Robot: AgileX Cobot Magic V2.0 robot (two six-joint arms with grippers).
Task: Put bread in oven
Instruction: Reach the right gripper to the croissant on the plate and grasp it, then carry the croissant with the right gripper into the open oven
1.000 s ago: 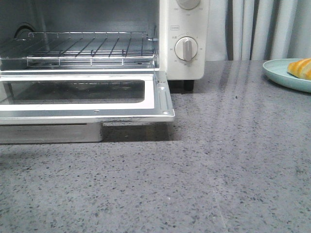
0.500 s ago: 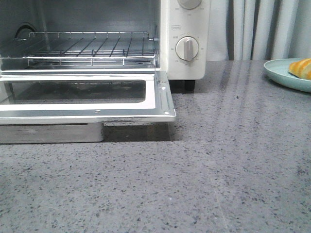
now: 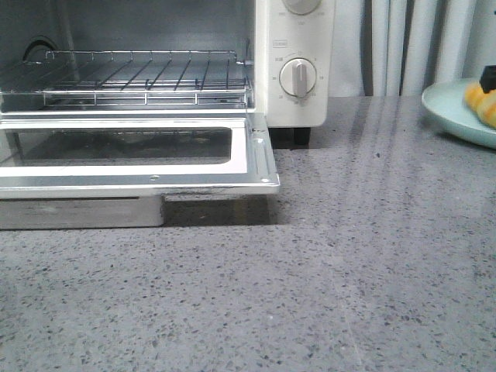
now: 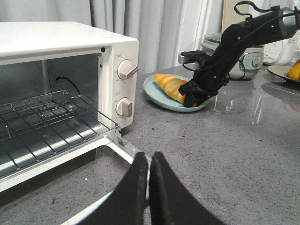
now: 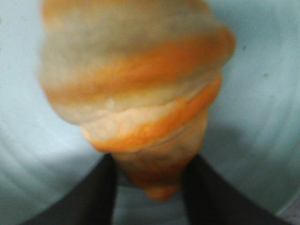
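The bread (image 3: pixel 482 105) lies on a pale green plate (image 3: pixel 449 116) at the far right of the counter; it also shows in the left wrist view (image 4: pixel 169 86). My right gripper (image 4: pixel 193 98) is down on the plate, open, its fingers either side of the bread's tapered end (image 5: pixel 154 178). Only its black tip (image 3: pixel 488 77) shows in the front view. The cream-white oven (image 3: pixel 294 46) stands at the back left, its glass door (image 3: pixel 155 155) folded down and its wire rack (image 3: pixel 139 74) bare. My left gripper (image 4: pixel 150 157) is shut and empty above the door's corner.
A rice cooker (image 4: pixel 251 54) and a second plate with an orange item (image 4: pixel 290 70) stand behind the right arm. Curtains hang behind the counter. The oven's knobs (image 3: pixel 297 77) face forward beside the door opening.
My right gripper's black tip has come into the front view at the right edge and now covers the top of the bread. The oven and the left gripper have not moved.
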